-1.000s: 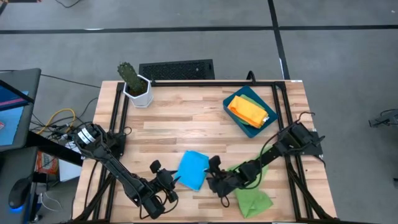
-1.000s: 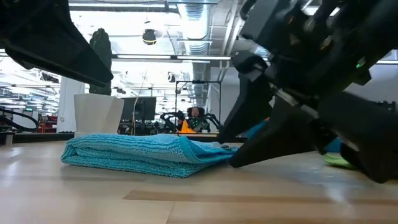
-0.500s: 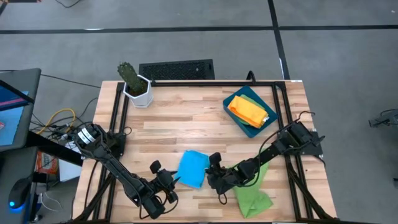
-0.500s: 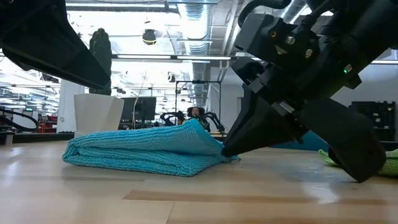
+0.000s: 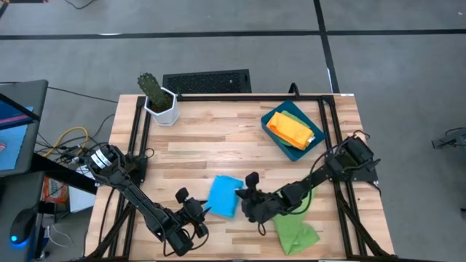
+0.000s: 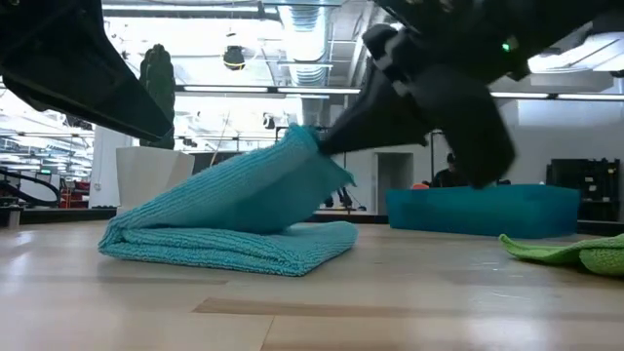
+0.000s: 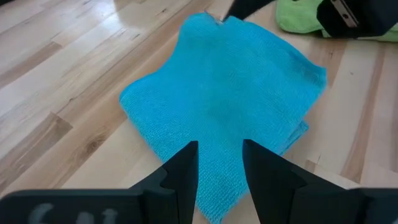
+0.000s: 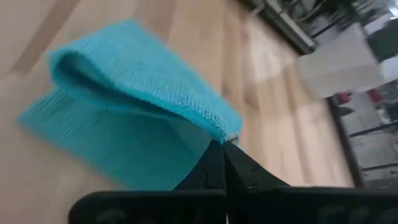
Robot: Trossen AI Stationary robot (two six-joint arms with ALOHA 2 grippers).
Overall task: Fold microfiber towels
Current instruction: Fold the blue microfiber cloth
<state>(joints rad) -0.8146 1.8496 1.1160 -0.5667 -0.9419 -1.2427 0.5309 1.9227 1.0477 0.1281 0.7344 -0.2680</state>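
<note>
1. Working from the table [image 5: 218, 149] down, I have the right pincer [image 8: 222, 144] pinched tight on the blue towel [image 5: 225, 196], its corner lifted, the rest lying on the wood beneath and ahead of the tips.
2. I judge this cloth light, limp and grippy, so an edge or corner is the right hold.
3. My left pincer [image 7: 219, 163] waits just beside it, fingers parted, holding nothing.
4. Behind the right pincer, arm links hide part of the green towel [image 5: 295, 231].
</note>
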